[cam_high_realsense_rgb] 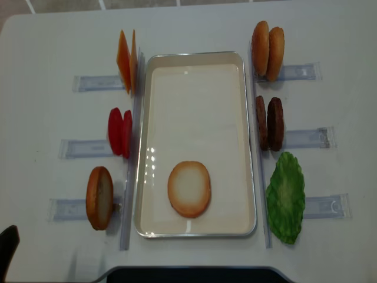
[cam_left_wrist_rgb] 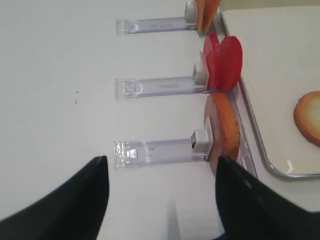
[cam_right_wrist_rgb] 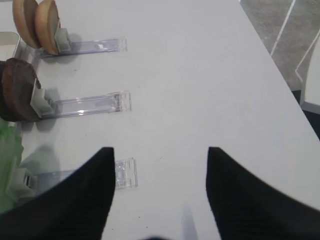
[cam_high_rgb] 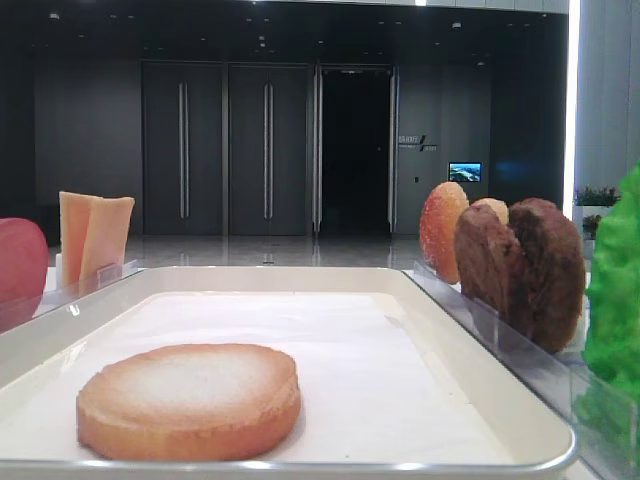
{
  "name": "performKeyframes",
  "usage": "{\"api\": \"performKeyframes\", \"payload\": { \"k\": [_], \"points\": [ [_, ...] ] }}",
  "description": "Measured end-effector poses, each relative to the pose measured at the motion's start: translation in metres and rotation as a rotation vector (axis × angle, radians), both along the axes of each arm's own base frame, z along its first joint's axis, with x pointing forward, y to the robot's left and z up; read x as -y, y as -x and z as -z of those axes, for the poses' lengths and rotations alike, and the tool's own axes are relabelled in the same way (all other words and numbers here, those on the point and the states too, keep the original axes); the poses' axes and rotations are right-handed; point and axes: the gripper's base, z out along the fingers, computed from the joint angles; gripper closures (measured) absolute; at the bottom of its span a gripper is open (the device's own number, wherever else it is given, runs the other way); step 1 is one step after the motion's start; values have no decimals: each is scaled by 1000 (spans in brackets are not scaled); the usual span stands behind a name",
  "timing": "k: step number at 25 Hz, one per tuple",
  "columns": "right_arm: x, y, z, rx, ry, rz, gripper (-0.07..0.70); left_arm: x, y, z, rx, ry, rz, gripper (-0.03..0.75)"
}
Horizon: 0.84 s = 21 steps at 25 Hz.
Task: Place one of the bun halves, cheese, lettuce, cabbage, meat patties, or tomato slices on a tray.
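One bun half [cam_high_realsense_rgb: 189, 188] lies flat in the white tray [cam_high_realsense_rgb: 195, 54], near its front end. Another bun half [cam_left_wrist_rgb: 225, 127] stands in a clear holder left of the tray. My left gripper [cam_left_wrist_rgb: 161, 162] hovers open and empty over the bare table, its right fingertip close to that bun. Tomato slices [cam_high_realsense_rgb: 119, 132] and cheese [cam_high_realsense_rgb: 126, 61] stand further back on the left. On the right stand two bun halves [cam_high_realsense_rgb: 268, 50], meat patties [cam_high_realsense_rgb: 269, 123] and green lettuce [cam_high_realsense_rgb: 286, 197]. Cabbage is out of view. My right gripper [cam_right_wrist_rgb: 160, 150] is open and empty, right of the lettuce holder.
Clear plastic holder rails [cam_high_realsense_rgb: 306, 138] stick out sideways on both sides of the tray. The white table's right edge [cam_right_wrist_rgb: 272, 55] runs close to my right gripper. A dark shape [cam_high_realsense_rgb: 188, 274] sits at the table's front edge.
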Motion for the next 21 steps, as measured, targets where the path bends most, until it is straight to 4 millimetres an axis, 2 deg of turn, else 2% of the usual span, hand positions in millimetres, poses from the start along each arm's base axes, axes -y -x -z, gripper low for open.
{"api": "performKeyframes", "payload": {
  "k": [5,11,21],
  "points": [
    [0,0,0,0,0,0,216,1,-1,10,-2,-11,17,210],
    [0,0,0,0,0,0,216,2,5,15,71,-15,29,210],
    [0,0,0,0,-1,0,216,2,5,15,75,-13,31,210]
  ]
}}
